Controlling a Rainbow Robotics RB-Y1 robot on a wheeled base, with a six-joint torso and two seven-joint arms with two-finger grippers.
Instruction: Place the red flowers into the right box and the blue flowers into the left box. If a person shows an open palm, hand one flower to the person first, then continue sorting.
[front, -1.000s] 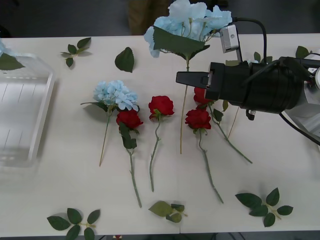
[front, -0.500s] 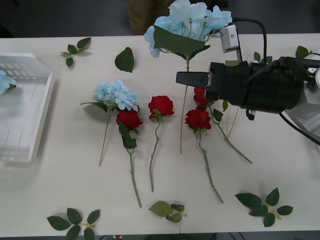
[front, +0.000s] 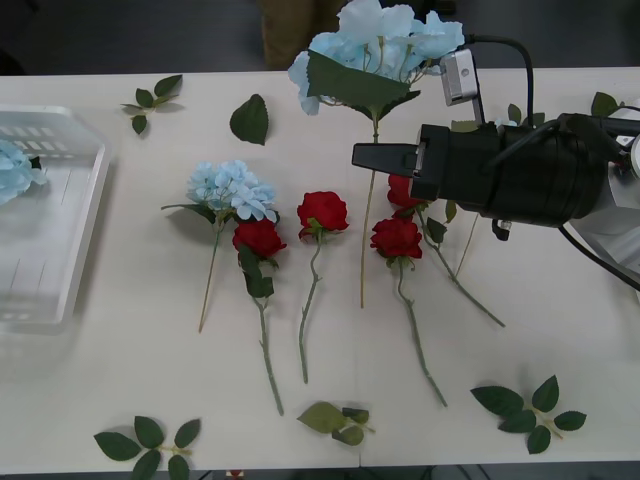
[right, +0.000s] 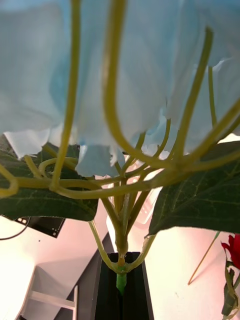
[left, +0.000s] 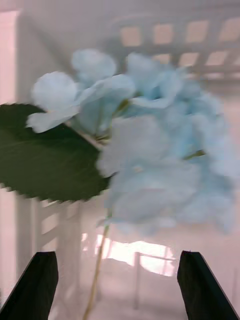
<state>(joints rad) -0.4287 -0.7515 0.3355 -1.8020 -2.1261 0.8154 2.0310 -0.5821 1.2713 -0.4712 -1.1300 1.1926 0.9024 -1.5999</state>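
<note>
Clamping a blue flower (right: 120, 85) stem, right end effector (right: 120, 290), left end effector (left: 117, 285) spread, left box (front: 60, 290) cropped

Even, bright overhead light falls on the pale bench (front: 130, 360), and the roses (front: 322, 212) and leaf sprigs (front: 528, 407) throw only soft, short shadows. The room behind the bench is dark. The white basket (front: 70, 270) looks washed out and hazy. The left wrist view is motion-blurred with a pink cast; its blue flower (left: 150, 145) is smeared. In the right wrist view the blue petals (right: 120, 65) are out of focus.
</note>
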